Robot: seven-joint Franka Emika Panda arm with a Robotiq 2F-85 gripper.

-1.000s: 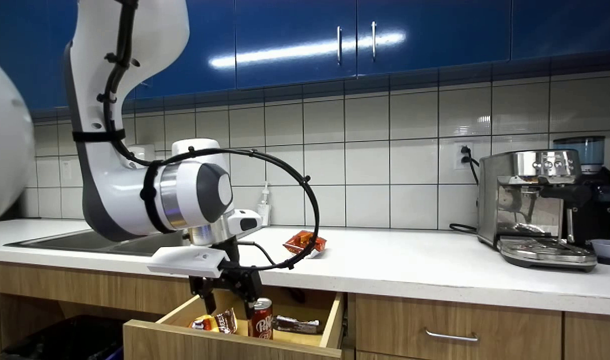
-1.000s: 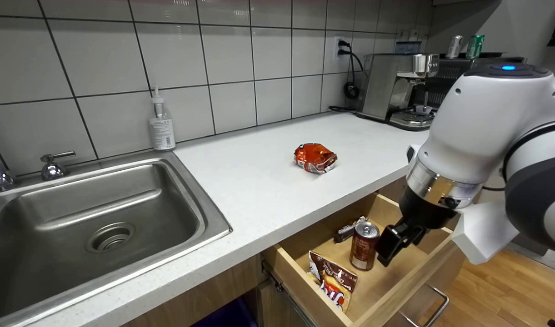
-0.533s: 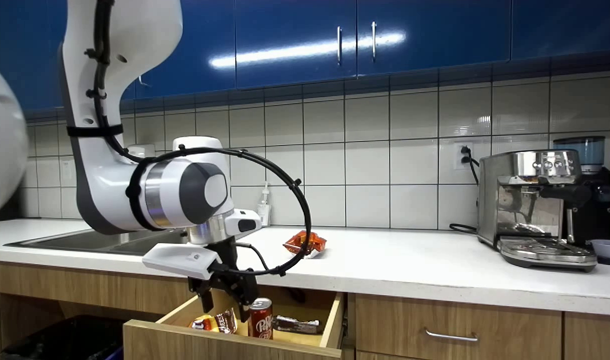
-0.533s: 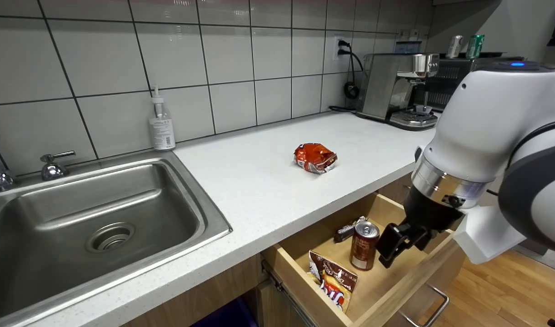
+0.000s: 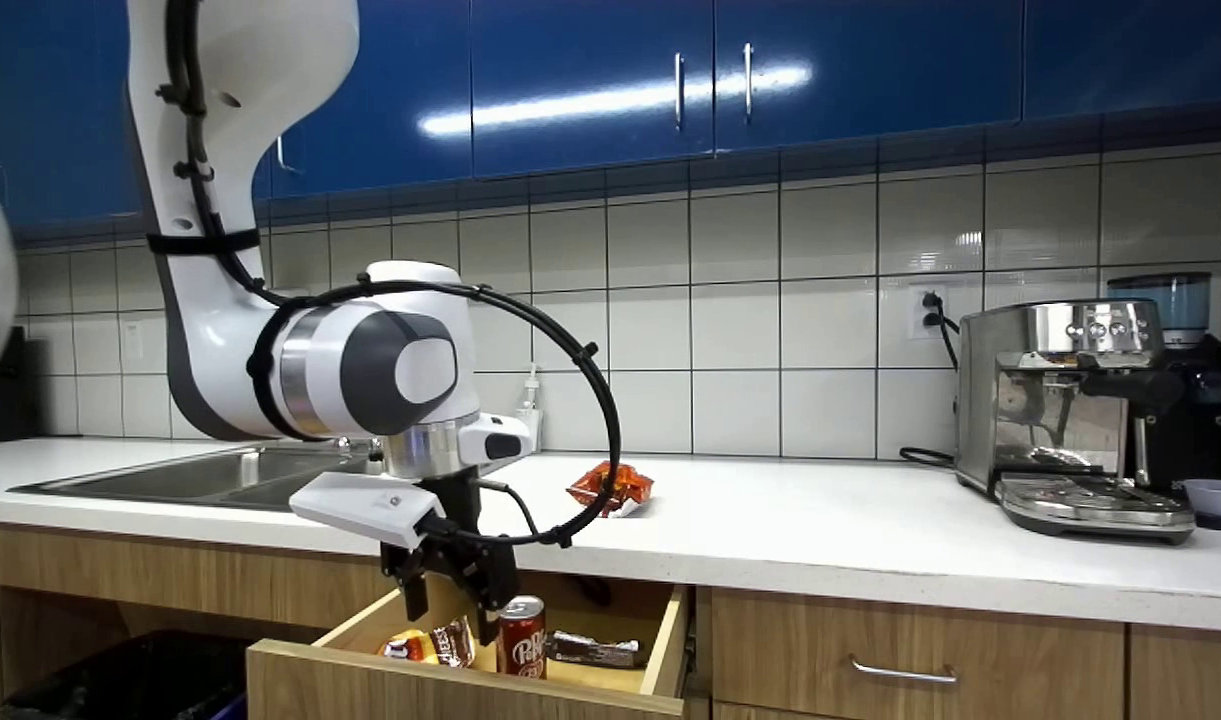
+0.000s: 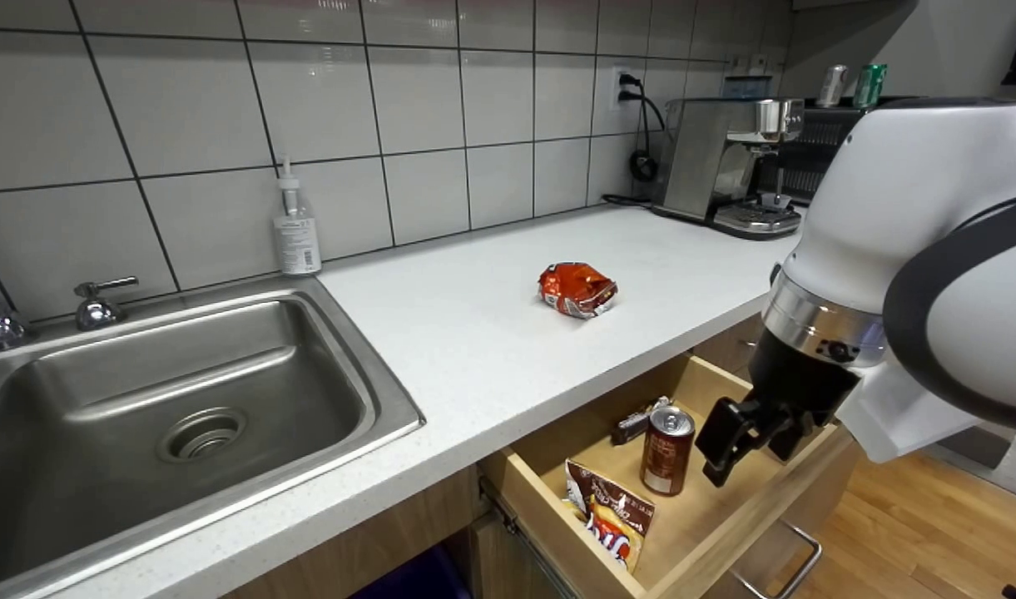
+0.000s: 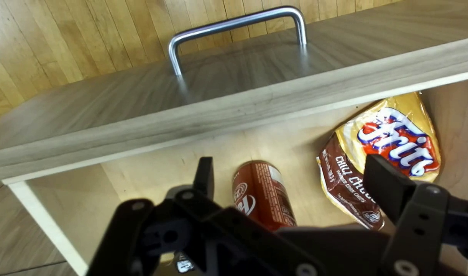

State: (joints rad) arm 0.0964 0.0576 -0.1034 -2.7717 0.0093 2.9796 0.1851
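Black and two-fingered, the pincer (image 5: 452, 618) hangs in an exterior view over an open, box-shaped wooden drawer (image 5: 450, 695), its fingers well apart. Just beside one fingertip, a dark red cylindrical metal soda can (image 5: 522, 645) stands upright on the drawer's floor. A crinkled yellow-and-brown plastic chip bag (image 5: 457, 645) lies near the other fingertip, and a long brown-wrapped bar (image 5: 595, 650) lies past the can. Up on the white surface (image 5: 790, 520) are a crumpled orange-red snack bag (image 5: 610, 487) and a silver metal coffee machine (image 5: 1060, 430).

In an exterior view, a stainless-steel basin sink (image 6: 391, 408) is set into the surface near a clear plastic pump bottle (image 6: 298, 245), and the can stands between the pincer and the chip bag.

In the wrist view, the spread fingers frame part of the can, and one hides part of the chip bag. Beyond, a silver bar handle (image 7: 237, 23) juts from the drawer's front.
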